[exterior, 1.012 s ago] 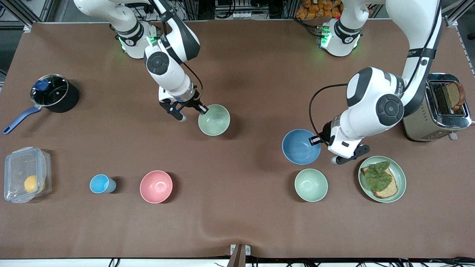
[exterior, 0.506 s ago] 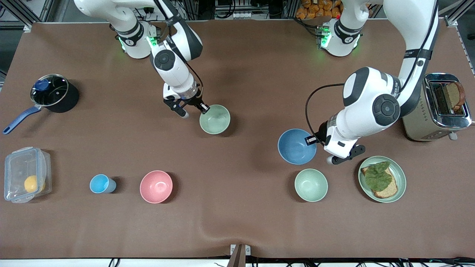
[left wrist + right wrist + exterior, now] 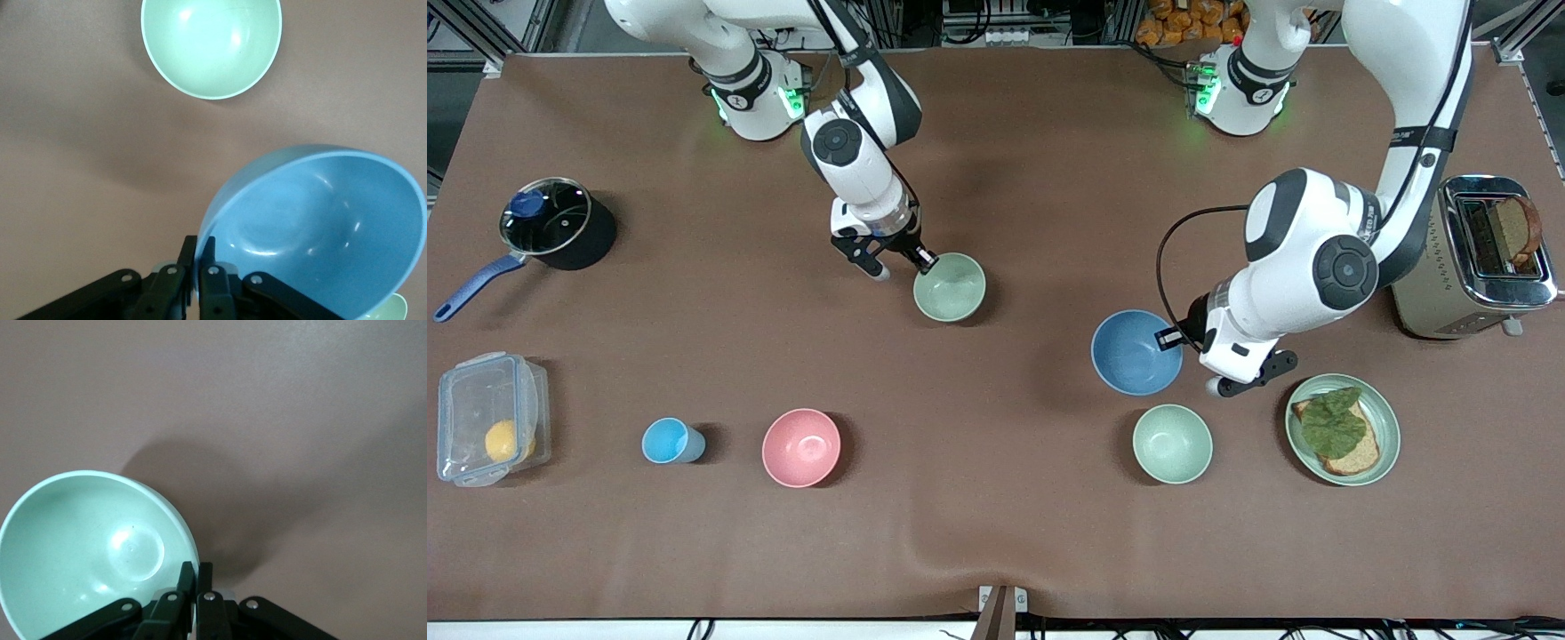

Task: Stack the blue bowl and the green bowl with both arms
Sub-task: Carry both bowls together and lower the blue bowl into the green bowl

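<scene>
My left gripper is shut on the rim of the blue bowl, which hangs tilted well above the table. In the left wrist view the fingers pinch that rim, with the blue bowl filling the frame's corner. My right gripper is shut on the rim of the sage-green bowl, held just over the middle of the table. The right wrist view shows the green bowl tilted beside its clamped fingers. The two bowls are well apart.
A paler mint bowl sits nearer the front camera than the blue bowl, beside a green plate with bread and lettuce. A toaster stands at the left arm's end. A pink bowl, light-blue cup, plastic box and lidded pot stand toward the right arm's end.
The right gripper has carried the green bowl a short way toward the left arm's end. The left gripper has shifted the blue bowl slightly toward the right arm's end. Both grips are unchanged.
</scene>
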`<action>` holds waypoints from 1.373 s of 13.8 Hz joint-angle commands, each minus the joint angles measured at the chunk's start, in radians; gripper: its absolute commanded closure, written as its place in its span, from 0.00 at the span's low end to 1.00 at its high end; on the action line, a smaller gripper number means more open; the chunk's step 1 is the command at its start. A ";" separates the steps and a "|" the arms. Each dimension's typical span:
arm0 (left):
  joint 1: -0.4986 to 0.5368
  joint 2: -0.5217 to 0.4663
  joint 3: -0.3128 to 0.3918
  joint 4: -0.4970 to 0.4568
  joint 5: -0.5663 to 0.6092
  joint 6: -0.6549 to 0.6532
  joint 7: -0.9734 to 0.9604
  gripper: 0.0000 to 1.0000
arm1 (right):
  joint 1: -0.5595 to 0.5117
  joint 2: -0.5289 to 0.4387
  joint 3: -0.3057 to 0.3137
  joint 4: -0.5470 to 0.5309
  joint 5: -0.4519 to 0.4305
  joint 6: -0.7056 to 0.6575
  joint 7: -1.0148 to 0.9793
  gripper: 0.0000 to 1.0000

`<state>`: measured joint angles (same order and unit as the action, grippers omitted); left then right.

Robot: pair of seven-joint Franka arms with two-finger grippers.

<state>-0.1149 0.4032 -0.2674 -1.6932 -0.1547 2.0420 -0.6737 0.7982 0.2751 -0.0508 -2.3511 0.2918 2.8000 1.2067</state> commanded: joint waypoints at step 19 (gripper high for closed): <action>-0.287 0.132 -0.050 0.021 -0.092 0.139 -0.293 1.00 | -0.185 -0.076 -0.075 0.090 0.208 -0.289 0.110 0.00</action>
<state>-0.3859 0.5233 -0.3201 -1.6837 -0.2038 2.1872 -0.9474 0.6330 0.1904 -0.1243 -2.2597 0.4276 2.5181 1.3244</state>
